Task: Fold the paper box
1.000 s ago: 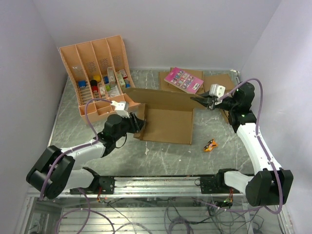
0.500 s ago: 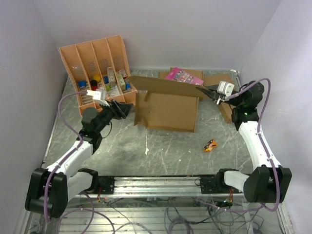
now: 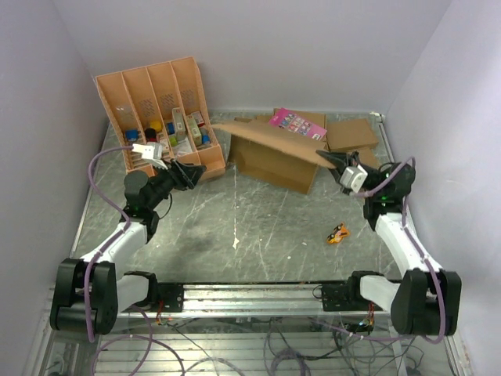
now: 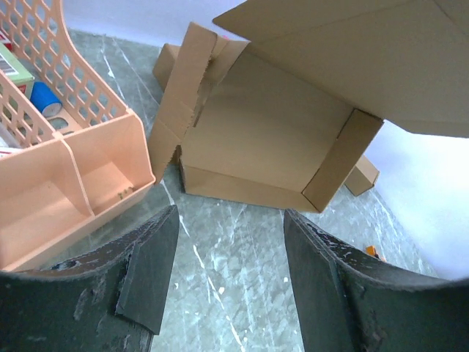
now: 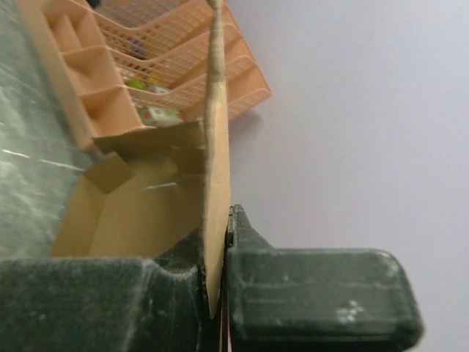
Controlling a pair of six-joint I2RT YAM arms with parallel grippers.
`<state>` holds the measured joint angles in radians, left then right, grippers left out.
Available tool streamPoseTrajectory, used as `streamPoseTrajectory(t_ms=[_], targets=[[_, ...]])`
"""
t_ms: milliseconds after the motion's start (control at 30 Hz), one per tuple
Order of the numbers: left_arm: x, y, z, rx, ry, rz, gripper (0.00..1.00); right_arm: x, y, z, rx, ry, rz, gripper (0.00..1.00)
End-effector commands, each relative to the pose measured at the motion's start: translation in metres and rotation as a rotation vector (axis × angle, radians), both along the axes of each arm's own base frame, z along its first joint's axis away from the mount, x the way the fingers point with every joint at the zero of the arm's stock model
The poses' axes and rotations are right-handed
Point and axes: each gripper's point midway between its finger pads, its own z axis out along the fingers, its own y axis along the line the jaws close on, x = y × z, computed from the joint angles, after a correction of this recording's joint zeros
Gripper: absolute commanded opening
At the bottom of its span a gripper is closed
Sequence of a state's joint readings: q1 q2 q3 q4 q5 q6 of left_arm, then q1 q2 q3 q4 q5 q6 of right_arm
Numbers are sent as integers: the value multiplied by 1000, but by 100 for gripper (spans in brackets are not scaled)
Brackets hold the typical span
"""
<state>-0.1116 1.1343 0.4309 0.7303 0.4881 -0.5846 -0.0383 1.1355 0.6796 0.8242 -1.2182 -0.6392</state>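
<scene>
Seen from above, the paper box (image 3: 270, 160) sits on the grey marbled desk (image 3: 258, 227), toward its far side and a little right of the middle. Its base is down on the desk, and its big top flap is raised and slanting over it.

Just to the left of the box stands an orange-tan compartment tray (image 3: 186, 82), tipped back against the wall, with small coloured items in its lower slots. The tray's near corner is just beside the box's ragged left flap.

Between the tray's near end and the box hangs the left pincer (image 3: 197, 174). Its jaws are spread wide with nothing between them, and it points toward the box but is apart from it. Its wrist view looks straight into the box's open inside.

A pink printed card (image 3: 296, 124) shows just behind the box's raised flap.

At the right end of that flap is the right pincer (image 3: 327, 159), clamped on the cardboard edge. In its wrist view the sheet runs pinched between the two closed fingers.

To the right of the box, behind the right pincer, lies a smaller flat brown cardboard piece (image 3: 351, 135). In front of the box and to its right, a small orange toy (image 3: 338, 233) rests on the desk, well apart from the box.
</scene>
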Motion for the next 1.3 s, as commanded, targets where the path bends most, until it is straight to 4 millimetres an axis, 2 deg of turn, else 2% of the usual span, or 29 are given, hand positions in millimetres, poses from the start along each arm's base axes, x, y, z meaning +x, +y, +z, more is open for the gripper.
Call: streamPoseTrajectory(t_ms=[0, 100, 200, 300, 533, 633, 767, 933, 1067, 1267], targets=[[-8, -1, 4, 19, -45, -27, 69, -47, 5, 0, -21, -64, 45, 0], [-8, 2, 1, 41, -38, -9, 69, -69, 9, -16, -43, -20, 75, 0], [-5, 7, -3, 61, -14, 18, 69, -85, 10, -21, -40, 9, 83, 0], [-2, 13, -10, 86, 13, 56, 69, -93, 11, -17, -24, 57, 90, 0], [5, 30, -38, 163, 102, 145, 66, -79, 6, -10, 91, 284, 63, 0], [10, 36, -48, 171, 125, 181, 66, -78, 6, -7, 136, 360, 78, 0], [20, 29, -46, 142, 81, 159, 66, -74, 6, -5, 176, 472, 95, 0], [31, 28, -45, 146, 71, 158, 66, -76, 7, 4, 201, 528, 113, 0], [37, 34, -46, 161, 80, 191, 66, -79, 8, 8, 205, 553, 128, 0], [47, 53, -50, 184, 110, 303, 60, -80, 8, 9, 204, 609, 131, 0]])
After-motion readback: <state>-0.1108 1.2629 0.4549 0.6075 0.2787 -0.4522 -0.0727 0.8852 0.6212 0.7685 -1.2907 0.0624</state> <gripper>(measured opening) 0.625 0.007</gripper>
